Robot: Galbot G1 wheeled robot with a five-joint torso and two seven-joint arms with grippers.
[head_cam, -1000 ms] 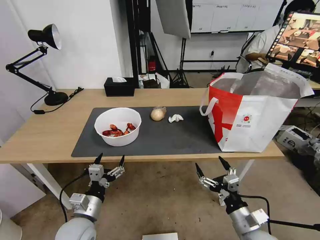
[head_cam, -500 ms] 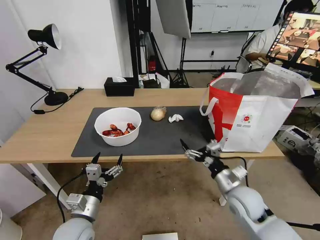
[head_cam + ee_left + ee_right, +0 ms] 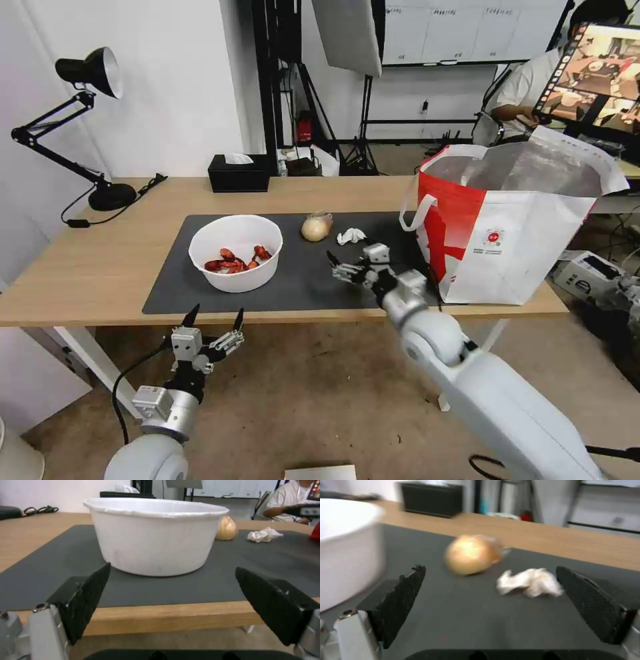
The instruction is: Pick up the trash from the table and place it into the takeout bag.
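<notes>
From the head view, the right gripper [image 3: 347, 265] reaches over the dark mat [image 3: 320, 277] of the table [image 3: 100, 267], jaws spread and empty, just short of the crumpled tissue [image 3: 351, 236] and the beige wrapped ball [image 3: 315, 228] beside it. The white bowl [image 3: 235, 252], with red shells inside, sits well to the left on the mat, and the takeout bag [image 3: 513, 227] stands open at the table's right end. The left gripper [image 3: 215, 321] hangs just in front of the front table edge, jaws apart, holding nothing. In the left wrist view, that left gripper [image 3: 173, 600] faces the bowl [image 3: 153, 535] across the table edge, with the ball [image 3: 226, 528] and tissue [image 3: 264, 535] farther back. In the right wrist view, the right gripper [image 3: 490, 602] frames the tissue [image 3: 530, 582], which lies toward one finger, with the ball [image 3: 471, 554] a little beyond and close beside it. The step looks like a reach for the tissue. To do it well, the gripper should centre on the tissue so both pads meet it, descend until the tips nearly touch the mat, and close gently, keeping clear of the ball so it does not roll away.
</notes>
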